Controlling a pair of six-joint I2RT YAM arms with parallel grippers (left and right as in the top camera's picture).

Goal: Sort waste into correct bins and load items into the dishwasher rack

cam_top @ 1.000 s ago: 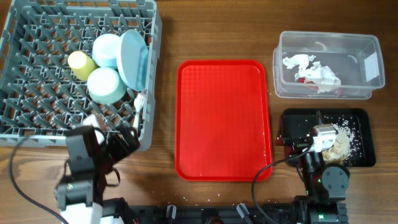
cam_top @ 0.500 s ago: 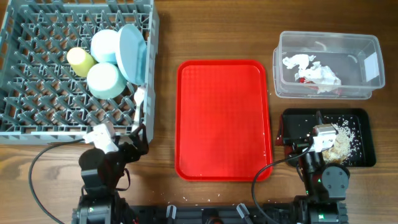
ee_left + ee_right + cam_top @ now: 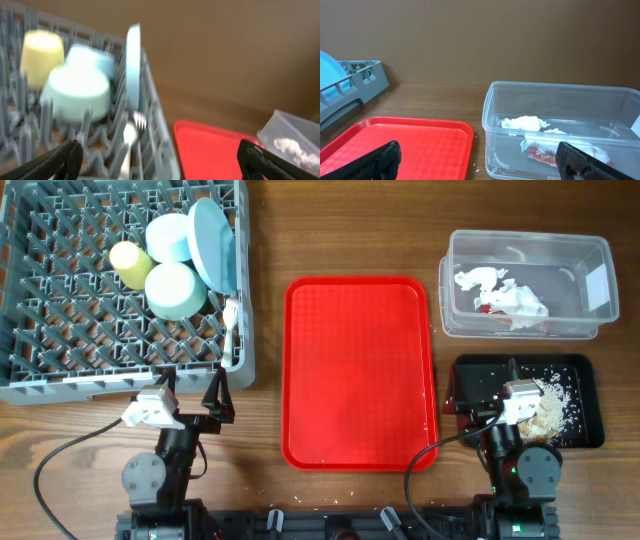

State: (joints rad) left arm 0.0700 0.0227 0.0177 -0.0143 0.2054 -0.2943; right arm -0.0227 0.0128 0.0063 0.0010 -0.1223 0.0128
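Both claws empty, fingers wide apart. Left claw is held up by the front-right corner of the rack, right claw over the near edge of the black tray. In the rack, back right: plate on edge, blue bowl, green bowl, yellow cup — white cutlery along the right wall. Napkins + wrapper lie in the clear tub; crumbs in black tray. Red tray sits mid-tabletop.

No writing, label or number can be read anywhere.
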